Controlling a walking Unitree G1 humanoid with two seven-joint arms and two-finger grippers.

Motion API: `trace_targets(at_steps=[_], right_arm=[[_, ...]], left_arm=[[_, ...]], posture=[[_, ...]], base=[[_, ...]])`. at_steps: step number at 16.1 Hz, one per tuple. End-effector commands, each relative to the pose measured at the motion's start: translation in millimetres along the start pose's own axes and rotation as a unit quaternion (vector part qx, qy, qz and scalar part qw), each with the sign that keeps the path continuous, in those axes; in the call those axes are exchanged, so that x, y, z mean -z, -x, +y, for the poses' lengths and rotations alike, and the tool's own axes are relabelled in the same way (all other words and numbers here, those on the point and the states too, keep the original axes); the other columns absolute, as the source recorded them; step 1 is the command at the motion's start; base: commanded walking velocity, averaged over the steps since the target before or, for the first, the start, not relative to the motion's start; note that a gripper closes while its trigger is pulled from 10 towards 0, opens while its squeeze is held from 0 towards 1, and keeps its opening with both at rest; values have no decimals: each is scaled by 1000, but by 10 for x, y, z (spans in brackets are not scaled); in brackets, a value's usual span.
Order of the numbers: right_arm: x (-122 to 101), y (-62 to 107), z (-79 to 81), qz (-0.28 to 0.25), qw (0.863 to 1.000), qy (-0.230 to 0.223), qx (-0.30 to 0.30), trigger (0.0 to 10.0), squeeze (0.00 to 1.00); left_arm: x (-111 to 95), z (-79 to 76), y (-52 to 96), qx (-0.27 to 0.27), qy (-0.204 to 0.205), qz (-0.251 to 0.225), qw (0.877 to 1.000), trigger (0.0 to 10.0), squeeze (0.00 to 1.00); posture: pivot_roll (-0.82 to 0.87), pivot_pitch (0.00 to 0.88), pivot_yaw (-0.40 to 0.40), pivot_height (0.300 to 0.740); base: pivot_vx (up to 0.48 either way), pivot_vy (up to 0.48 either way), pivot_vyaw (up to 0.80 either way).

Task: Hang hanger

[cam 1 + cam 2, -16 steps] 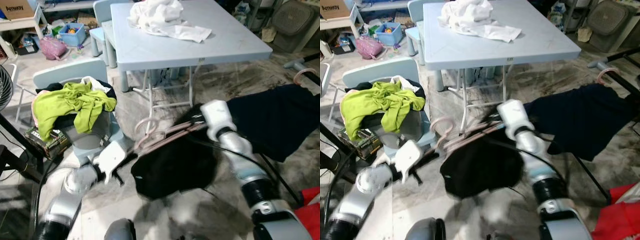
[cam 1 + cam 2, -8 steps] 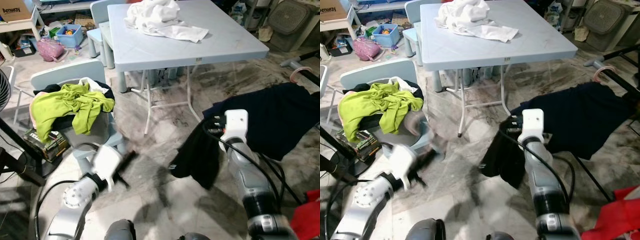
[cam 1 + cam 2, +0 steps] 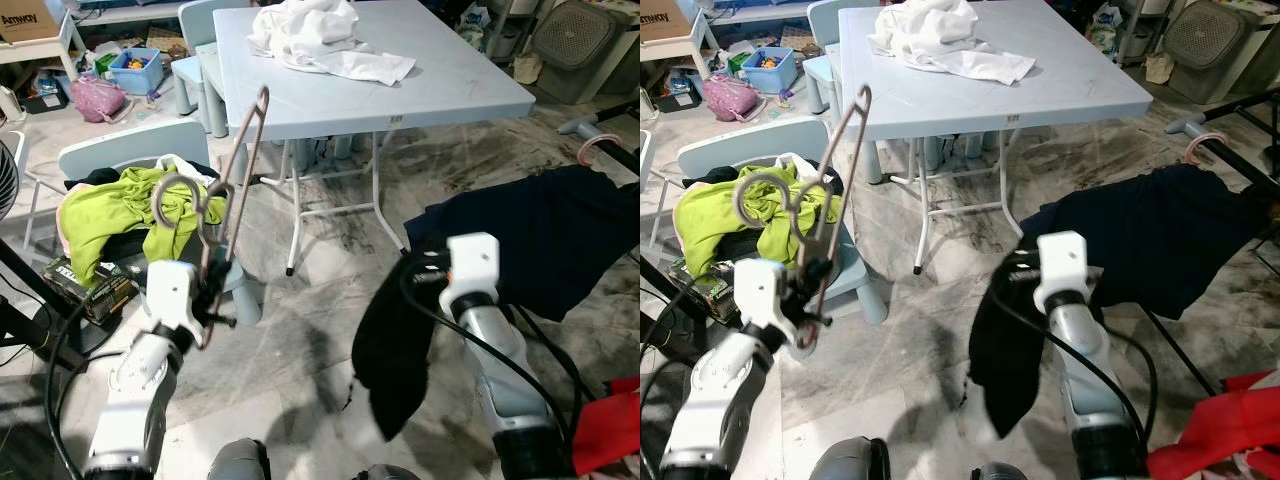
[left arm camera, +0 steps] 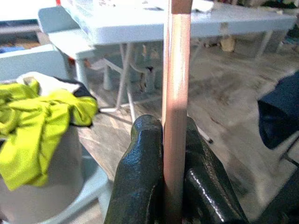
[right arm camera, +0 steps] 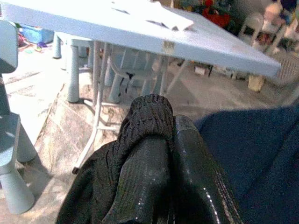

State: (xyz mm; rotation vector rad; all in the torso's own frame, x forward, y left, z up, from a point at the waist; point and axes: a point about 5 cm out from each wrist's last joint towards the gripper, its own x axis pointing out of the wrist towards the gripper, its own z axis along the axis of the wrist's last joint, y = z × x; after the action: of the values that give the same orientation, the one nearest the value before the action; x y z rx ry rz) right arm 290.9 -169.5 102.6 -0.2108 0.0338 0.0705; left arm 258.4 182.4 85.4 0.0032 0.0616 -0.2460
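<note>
The left gripper (image 4: pixel 170 175) has its jaws clamped on the hanger (image 3: pixel 232 190), held upright beside the chair, while the right gripper (image 5: pixel 161 154) pinches the dangling black garment (image 3: pixel 395 350); I'd judge the next move threads hanger into garment.

Cluttered home room; folding table (image 3: pixel 400 80), clothes-piled chair (image 3: pixel 150 150).

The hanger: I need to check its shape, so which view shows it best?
The left eye view: the whole hanger, hook and bars, stands upright in the left gripper. The right eye view matches it. The left wrist view gives one bar clamped between the fingers.
</note>
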Motion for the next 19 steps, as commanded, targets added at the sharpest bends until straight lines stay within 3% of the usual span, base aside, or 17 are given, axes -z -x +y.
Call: trace_targets(at_steps=[1, 2, 3, 8, 9, 10, 11, 12, 15, 19], right_arm=[[-207, -56, -10, -42, 999, 25, -7, 10000, 0], [-209, -49, 41, -33, 998, -17, -53, 10000, 0], [-221, -44, 25, -31, 997, -44, -51, 10000, 0], [-214, -92, -7, -22, 999, -28, -21, 10000, 0], [-216, -107, 19, -22, 999, -15, -29, 10000, 0], [-212, -112, 40, -15, 999, -32, -30, 10000, 0], [-261, -133, 27, -31, 999, -27, 2, 10000, 0], [-292, -142, 42, -43, 999, -4, -2, 10000, 0], [-346, -103, 100, -57, 997, 4, -42, 10000, 0], [-365, -147, 72, -58, 998, 6, -33, 10000, 0]], left_arm=[[-23, 77, -5, -20, -13, -4, 1000, 10000, 0], [-35, 104, -15, -25, -20, -4, 999, 10000, 0], [-47, 129, -24, -28, -23, -7, 999, 10000, 0], [-81, 262, -65, -43, -20, -13, 999, 10000, 0], [-106, 260, -90, -42, -18, -20, 999, 10000, 0], [-121, 250, -106, -40, -14, -25, 999, 10000, 0], [-141, 227, -121, -36, -11, -29, 999, 10000, 0], [-144, 211, -132, -31, -8, -30, 999, 10000, 0], [-150, 169, -158, -26, -7, -33, 999, 10000, 0], [-150, 182, -169, -27, -8, -33, 999, 10000, 0]], posture=[[-20, 13, -25, 740], [-19, 12, -25, 740], [-19, 12, -25, 740], [-17, 8, -32, 740], [-21, 24, -30, 740], [-21, 22, -30, 740], [-24, 21, -29, 740], [-24, 21, -29, 740], [-28, 21, -30, 740], [-27, 14, -31, 740]], base=[[0, 0, 0], [0, 0, 0], [0, 0, 0], [48, 0, 0], [296, 0, 0], [296, 0, 0], [311, 0, 0], [315, 0, 0], [326, 0, 0], [398, 0, 0]])
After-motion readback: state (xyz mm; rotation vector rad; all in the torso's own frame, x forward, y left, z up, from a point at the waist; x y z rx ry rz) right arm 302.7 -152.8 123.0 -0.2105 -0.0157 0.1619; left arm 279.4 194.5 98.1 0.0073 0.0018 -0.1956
